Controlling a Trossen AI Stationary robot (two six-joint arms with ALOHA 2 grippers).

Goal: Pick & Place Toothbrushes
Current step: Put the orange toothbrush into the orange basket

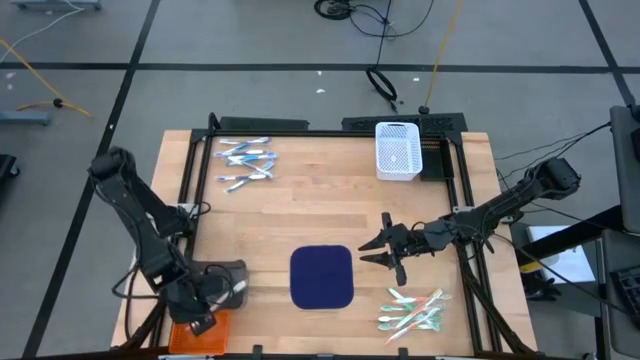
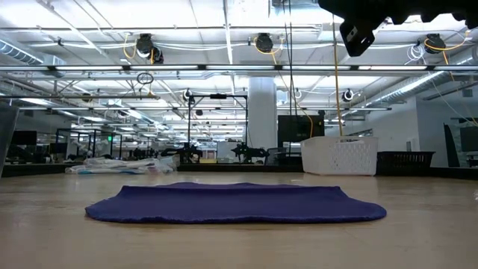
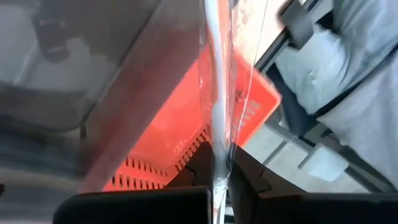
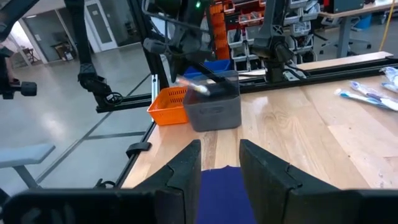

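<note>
Left claw [image 1: 200,322] pinches one thin, probably film-wrapped white toothbrush [image 3: 216,124] mid-shaft over the orange slotted plastic bin [image 3: 186,134]: light, stiff, slippery; right claw [image 1: 385,250] hangs released.

Table layout, seen from above

A mat [image 1: 322,277] lies mid-table; a basket [image 1: 397,150] stands at the far edge, toothbrushes [image 1: 244,162] far left, more toothbrushes [image 1: 412,310] near right, and a bin [image 1: 226,281] left of the mat.
</note>
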